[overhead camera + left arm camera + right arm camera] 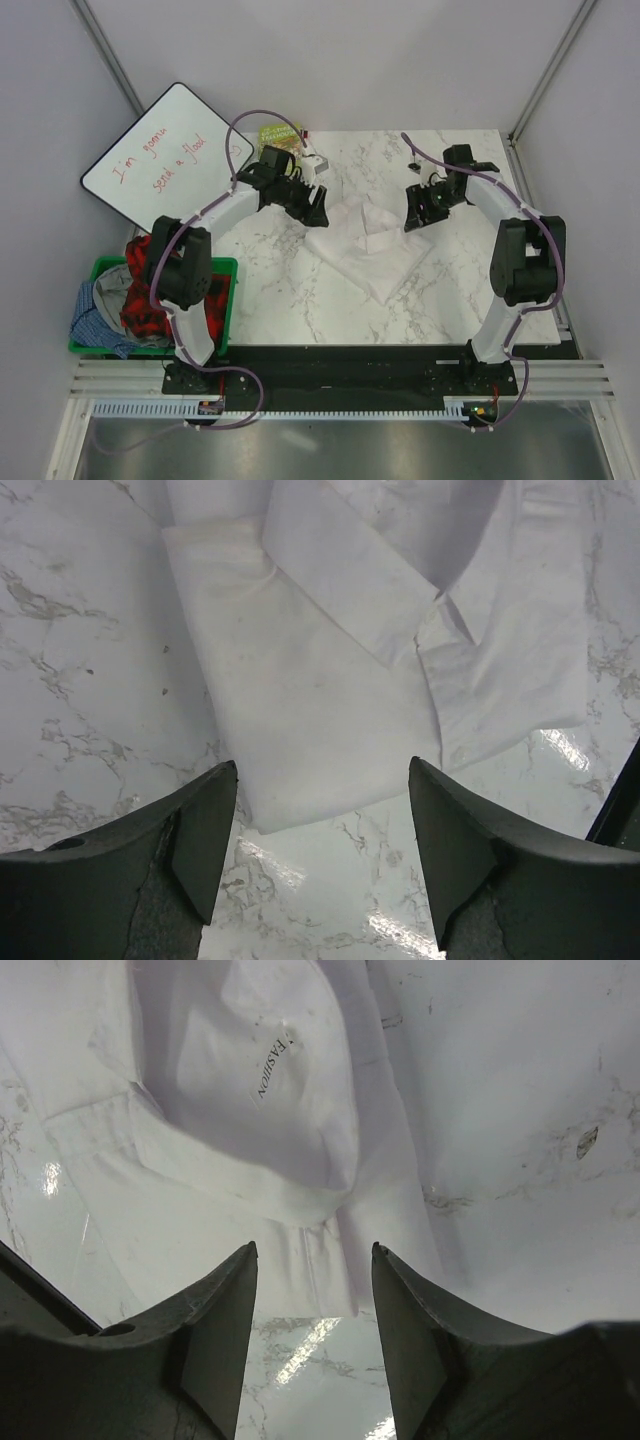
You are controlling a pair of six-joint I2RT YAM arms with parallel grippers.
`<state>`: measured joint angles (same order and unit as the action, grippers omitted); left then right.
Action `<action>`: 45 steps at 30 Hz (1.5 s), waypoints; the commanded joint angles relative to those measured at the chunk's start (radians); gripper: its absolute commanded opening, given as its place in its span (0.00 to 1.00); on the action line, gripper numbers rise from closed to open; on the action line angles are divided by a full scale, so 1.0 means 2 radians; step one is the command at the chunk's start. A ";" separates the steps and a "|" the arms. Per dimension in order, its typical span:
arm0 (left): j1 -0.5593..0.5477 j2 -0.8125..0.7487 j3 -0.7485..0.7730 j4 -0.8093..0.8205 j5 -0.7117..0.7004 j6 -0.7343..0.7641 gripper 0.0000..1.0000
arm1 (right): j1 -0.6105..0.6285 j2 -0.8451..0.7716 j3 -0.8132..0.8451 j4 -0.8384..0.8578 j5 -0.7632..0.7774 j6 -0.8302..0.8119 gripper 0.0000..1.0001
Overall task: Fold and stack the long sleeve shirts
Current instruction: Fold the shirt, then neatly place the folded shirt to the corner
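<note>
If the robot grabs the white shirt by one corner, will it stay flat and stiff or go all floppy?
Probably floppy: the shirt is thin cloth lying in soft folds and creases, so it would likely droop and unfold. It looks light for its size, too. If pushed, it might slide or bunch up, since the table looks glossy.

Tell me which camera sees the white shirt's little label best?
The right wrist view: the label is close and readable on the white shirt. The top view shows the whole shirt, label too small; the left wrist view shows only cloth.
</note>
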<state>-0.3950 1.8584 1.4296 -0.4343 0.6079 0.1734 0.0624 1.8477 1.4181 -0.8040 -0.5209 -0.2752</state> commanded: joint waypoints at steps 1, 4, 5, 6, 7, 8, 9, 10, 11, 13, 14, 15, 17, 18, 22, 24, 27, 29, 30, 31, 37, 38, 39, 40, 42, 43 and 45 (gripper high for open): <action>0.000 0.032 0.022 -0.001 -0.011 0.006 0.76 | -0.001 0.008 -0.006 0.002 -0.009 -0.006 0.58; 0.003 0.043 0.023 0.012 -0.012 -0.008 0.76 | -0.001 0.026 -0.010 -0.002 -0.026 -0.004 0.57; 0.003 0.044 0.024 0.012 -0.012 -0.011 0.76 | -0.001 0.029 -0.011 -0.004 -0.032 -0.006 0.56; 0.003 0.045 0.024 0.013 -0.013 -0.012 0.76 | -0.001 0.029 -0.016 -0.006 -0.034 -0.009 0.55; 0.003 0.046 0.024 0.014 -0.015 -0.012 0.76 | -0.001 0.028 -0.019 -0.007 -0.036 -0.012 0.55; 0.004 0.047 0.024 0.016 -0.017 -0.014 0.76 | -0.001 0.026 -0.023 -0.006 -0.037 -0.013 0.55; 0.005 0.048 0.023 0.018 -0.019 -0.015 0.76 | -0.001 0.026 -0.029 -0.005 -0.037 -0.014 0.54; 0.007 0.048 0.022 0.018 -0.019 -0.018 0.76 | -0.001 0.029 -0.033 -0.005 -0.036 -0.014 0.54; 0.009 0.049 0.022 0.022 -0.020 -0.019 0.76 | -0.001 0.033 -0.035 -0.004 -0.035 -0.017 0.54; 0.012 0.051 0.023 0.022 -0.016 -0.025 0.76 | -0.001 0.036 -0.041 0.003 -0.024 -0.019 0.54; 0.013 0.050 0.024 0.023 -0.016 -0.026 0.76 | -0.001 0.039 -0.043 0.005 -0.022 -0.022 0.53; 0.013 0.049 0.023 0.023 -0.016 -0.026 0.76 | -0.001 0.039 -0.043 0.005 -0.020 -0.022 0.50; 0.014 0.046 0.021 0.022 -0.018 -0.027 0.76 | -0.001 0.040 -0.043 0.002 -0.022 -0.022 0.42; 0.015 0.043 0.018 0.022 -0.019 -0.026 0.76 | -0.001 0.038 -0.042 -0.001 -0.022 -0.023 0.30; 0.017 0.036 0.013 0.024 -0.021 -0.028 0.76 | -0.001 0.019 -0.033 -0.027 -0.011 -0.037 0.00; 0.019 0.027 0.005 0.028 -0.021 -0.034 0.76 | -0.005 0.010 -0.027 -0.032 0.003 -0.050 0.00; 0.019 0.021 -0.009 0.047 -0.015 -0.045 0.76 | -0.017 0.010 -0.018 -0.012 0.051 -0.053 0.00; 0.019 0.024 -0.012 0.051 -0.009 -0.052 0.76 | -0.019 0.036 0.000 -0.005 0.074 -0.055 0.00; 0.019 0.026 -0.014 0.051 -0.006 -0.057 0.76 | -0.019 0.046 0.008 -0.001 0.078 -0.054 0.00; 0.019 0.032 -0.015 0.051 -0.006 -0.062 0.76 | -0.019 0.069 0.016 0.002 0.082 -0.050 0.00; 0.018 0.015 -0.059 0.068 0.010 -0.082 0.75 | -0.031 0.143 0.095 0.035 0.177 -0.076 0.00; 0.019 0.003 -0.076 0.074 0.013 -0.082 0.75 | -0.046 0.153 0.125 0.038 0.188 -0.089 0.00; 0.019 -0.002 -0.083 0.076 0.015 -0.081 0.75 | -0.051 0.163 0.142 0.038 0.206 -0.092 0.00; 0.019 -0.008 -0.090 0.078 0.019 -0.095 0.75 | -0.060 0.180 0.157 0.037 0.210 -0.095 0.00; 0.019 -0.024 -0.105 0.081 0.020 -0.097 0.75 | -0.064 0.193 0.199 0.036 0.229 -0.108 0.01; 0.019 -0.029 -0.110 0.083 0.021 -0.097 0.75 | -0.066 0.198 0.209 0.038 0.233 -0.113 0.03; 0.019 -0.041 -0.117 0.083 0.018 -0.097 0.75 | -0.066 0.203 0.239 0.038 0.240 -0.118 0.06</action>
<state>-0.3614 1.8771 1.2102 -0.3256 0.6109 0.0185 -0.0463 2.2265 1.7855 -0.7624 -0.1593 -0.4484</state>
